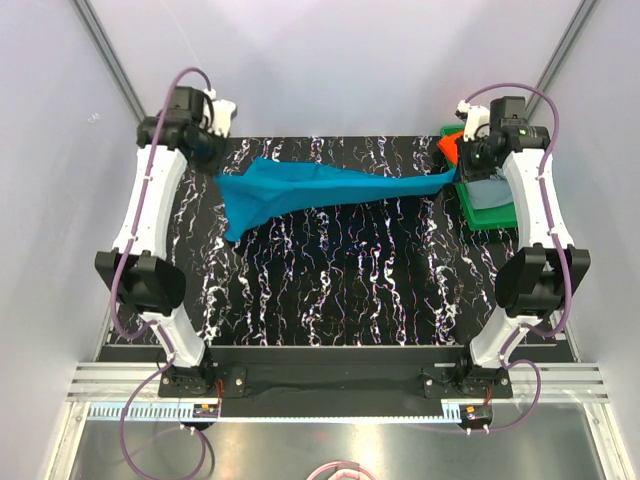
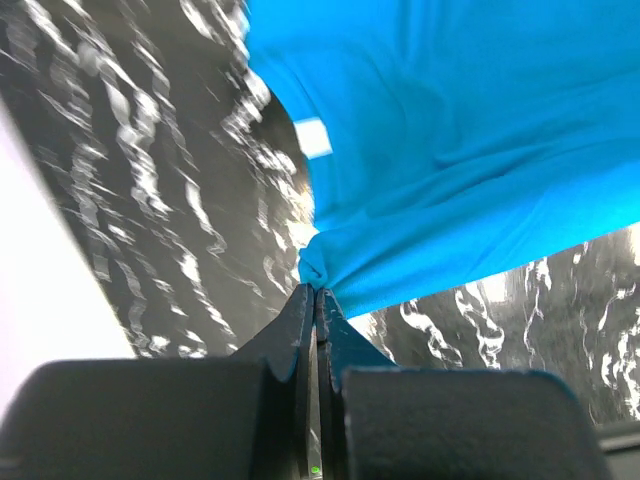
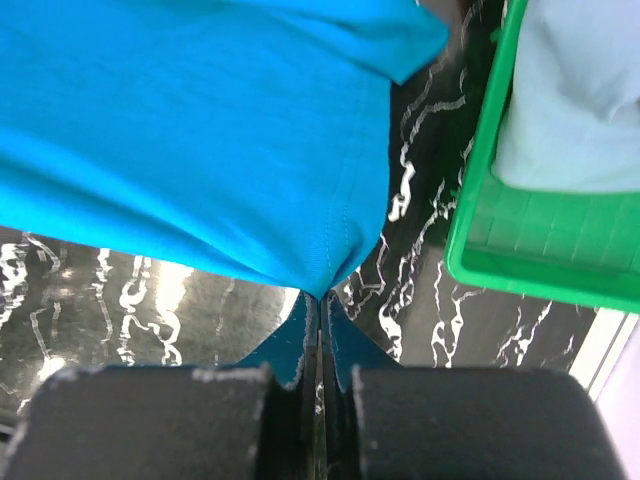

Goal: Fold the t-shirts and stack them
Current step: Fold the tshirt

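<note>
Showing only at left wrist: white label (image 2: 313, 137) on teal-blue t-shirt (image 2: 470, 130)

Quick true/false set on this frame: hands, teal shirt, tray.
1. The left hand and right hand are each shut on the teal t-shirt. True.
2. The green tray sits by the right arm. True.
3. The teal t-shirt lies folded in the tray. False: it is stretched between the two hands over the table, unfolded.
4. The tray is empty. False: a pale grey-blue shirt lies in it.
</note>
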